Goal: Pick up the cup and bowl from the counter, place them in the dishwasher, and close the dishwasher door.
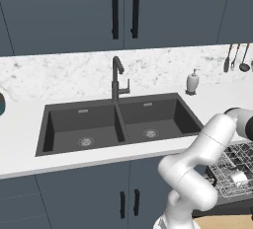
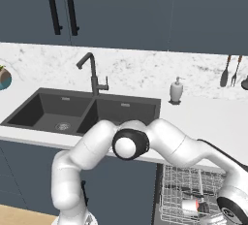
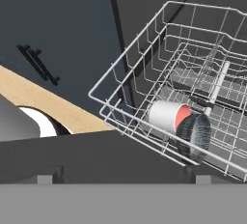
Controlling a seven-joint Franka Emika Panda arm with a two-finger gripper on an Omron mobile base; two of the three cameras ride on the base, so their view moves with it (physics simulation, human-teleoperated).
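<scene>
Hand view is showing no readable writing; the cup (image 3: 167,116) and dark bowl (image 3: 194,136) are lying in the dishwasher (image 3: 202,59) rack. The gripper (image 3: 120,178), fingertips barely showing, is standing released, holding nothing.

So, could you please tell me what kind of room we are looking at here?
A rendered home kitchen, it seems: a dark double sink with a faucet set in a white counter, and an open dishwasher with wire racks.

Dishwasher rack (image 3: 193,73) cut off at right edge, bowl (image 3: 194,135) half-hidden behind wire — cup (image 2: 192,205) tiny
</scene>
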